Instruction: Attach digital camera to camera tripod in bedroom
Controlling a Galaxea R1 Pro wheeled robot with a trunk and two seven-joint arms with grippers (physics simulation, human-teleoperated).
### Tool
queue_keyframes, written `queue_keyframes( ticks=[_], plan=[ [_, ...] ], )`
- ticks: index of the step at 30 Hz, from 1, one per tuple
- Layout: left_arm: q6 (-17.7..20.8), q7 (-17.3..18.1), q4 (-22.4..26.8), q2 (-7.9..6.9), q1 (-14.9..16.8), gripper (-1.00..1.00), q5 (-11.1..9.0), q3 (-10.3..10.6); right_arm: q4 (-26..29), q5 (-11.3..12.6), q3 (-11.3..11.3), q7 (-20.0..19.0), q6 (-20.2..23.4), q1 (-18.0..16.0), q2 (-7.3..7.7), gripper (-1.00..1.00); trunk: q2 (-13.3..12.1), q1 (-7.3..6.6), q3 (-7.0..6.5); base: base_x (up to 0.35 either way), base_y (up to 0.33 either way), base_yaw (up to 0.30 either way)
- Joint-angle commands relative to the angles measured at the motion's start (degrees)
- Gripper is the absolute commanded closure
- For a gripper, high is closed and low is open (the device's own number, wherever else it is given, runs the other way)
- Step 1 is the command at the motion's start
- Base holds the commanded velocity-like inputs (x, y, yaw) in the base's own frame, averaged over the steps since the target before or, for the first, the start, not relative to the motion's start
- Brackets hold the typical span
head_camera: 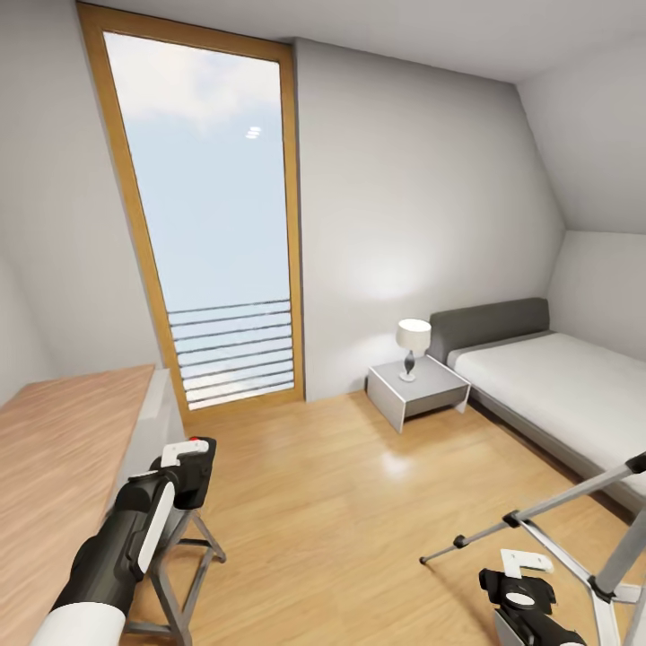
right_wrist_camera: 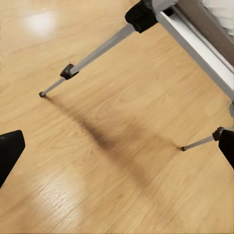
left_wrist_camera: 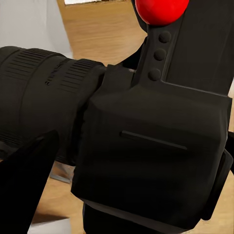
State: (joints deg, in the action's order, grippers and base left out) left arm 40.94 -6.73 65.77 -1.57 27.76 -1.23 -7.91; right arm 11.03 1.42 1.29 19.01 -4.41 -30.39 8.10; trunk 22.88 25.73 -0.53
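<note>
Holding the digital camera [left_wrist_camera: 146, 146] in my left gripper [head_camera: 184, 467], clamped on the body over the desk edge [head_camera: 63, 449]; it looks rigid, fairly heavy at the lens, fragile, so I'd grip the body, not the lens barrel. Right gripper [head_camera: 525, 597] hangs low by the camera tripod [head_camera: 556, 511], fingers apart with nothing between them. The tripod looks light and tippy on the slick wood floor [head_camera: 341, 502]. Bed [head_camera: 556, 386], nightstand [head_camera: 417, 390], lamp [head_camera: 413, 345], tall window [head_camera: 215, 233] are beyond.
</note>
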Motion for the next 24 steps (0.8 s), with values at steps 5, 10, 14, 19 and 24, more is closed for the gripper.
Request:
queue_keyframes(
  ticks=[5, 10, 14, 19, 24],
  plan=[
    [0.2, -0.2, 0.1, -0.01, 0.0, 1.00, -0.1, 0.1, -0.1, 0.2, 0.1, 0.0, -0.3, 0.0, -0.01, -1.00, 0.0, 0.05, 0.02, 0.319, 0.000, 0.000],
    [0.2, -0.2, 0.2, -0.01, 0.0, 1.00, -0.1, 0.1, 0.0, 0.2, 0.1, 0.1, -0.3, 0.0, -0.01, -1.00, 0.0, 0.05, 0.02, 0.323, 0.000, 0.000],
    [0.2, -0.2, 0.2, -0.02, 0.0, 1.00, -0.1, 0.1, 0.0, 0.2, 0.1, 0.1, -0.3, 0.0, -0.01, -1.00, 0.0, 0.05, 0.02, 0.324, 0.000, 0.000],
    [0.2, -0.2, 0.2, -0.02, 0.0, 1.00, -0.1, 0.1, 0.0, 0.2, 0.1, 0.1, -0.3, 0.0, -0.01, -1.00, 0.0, 0.05, 0.02, 0.324, 0.000, 0.000],
    [0.2, -0.2, 0.3, -0.02, 0.0, 1.00, -0.2, 0.1, 0.0, 0.2, 0.1, 0.1, -0.3, 0.0, -0.01, -1.00, 0.0, 0.05, 0.02, 0.323, 0.000, 0.000]
  ],
)
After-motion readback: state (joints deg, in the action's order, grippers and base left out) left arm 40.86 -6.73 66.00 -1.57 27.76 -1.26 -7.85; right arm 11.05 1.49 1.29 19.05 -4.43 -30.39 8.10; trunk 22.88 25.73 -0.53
